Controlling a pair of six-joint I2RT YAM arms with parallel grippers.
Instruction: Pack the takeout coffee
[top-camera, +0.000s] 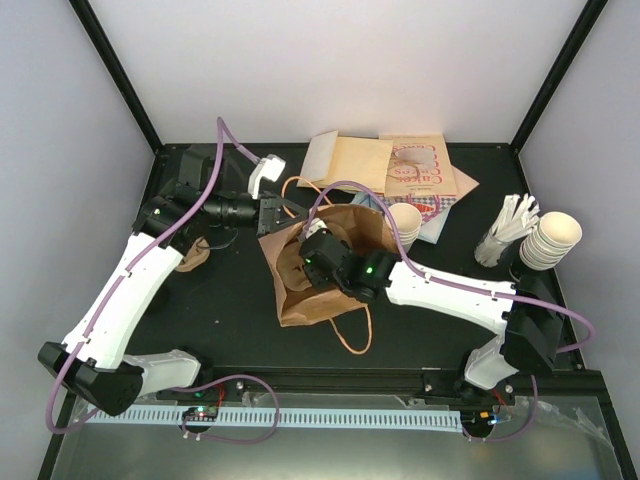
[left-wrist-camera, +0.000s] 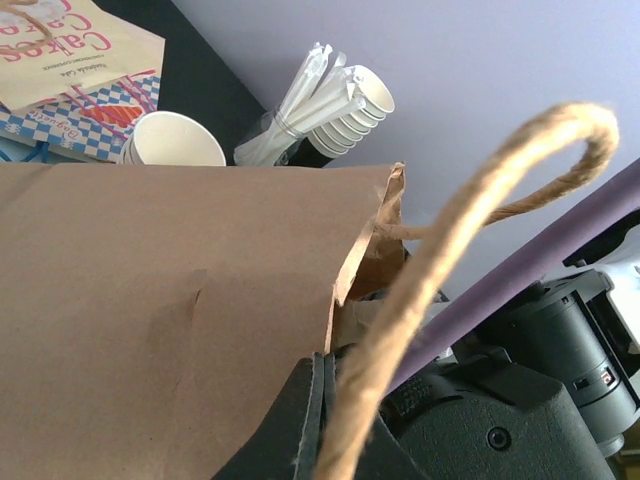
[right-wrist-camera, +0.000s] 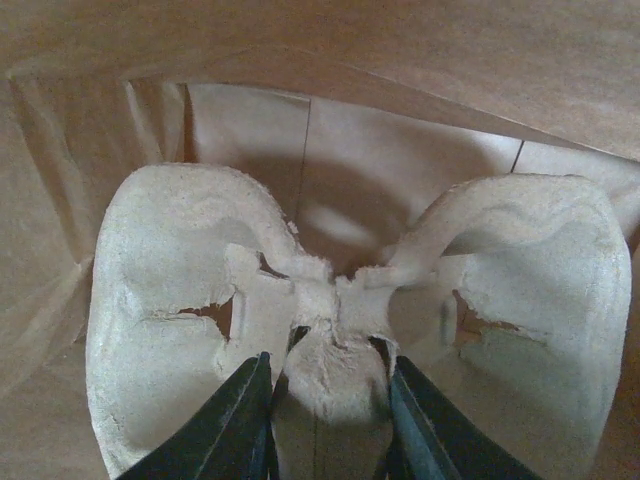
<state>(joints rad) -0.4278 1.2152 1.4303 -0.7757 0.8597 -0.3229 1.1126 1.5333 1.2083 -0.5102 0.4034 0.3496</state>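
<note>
Carrier-loading step: your right gripper (right-wrist-camera: 328, 370) is clamping the pulp carrier (right-wrist-camera: 170, 280) inside the brown bag (top-camera: 300, 290), left gripper (top-camera: 272, 213) pinching its rim; takeout coffee (top-camera: 405, 218) is waiting lidless mid-frame behind the bag, next calling for carrier release.

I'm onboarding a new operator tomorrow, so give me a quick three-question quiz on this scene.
1. True or false: the right claw is inside the brown paper bag.
2. What does the right claw grip? A) a pale moulded-pulp cup carrier B) a black lid C) a spoon
3. Fill in: the left claw is shut on the bag's ____, beside the twine handle.
Key: 1 true; 2 A; 3 rim.
</note>
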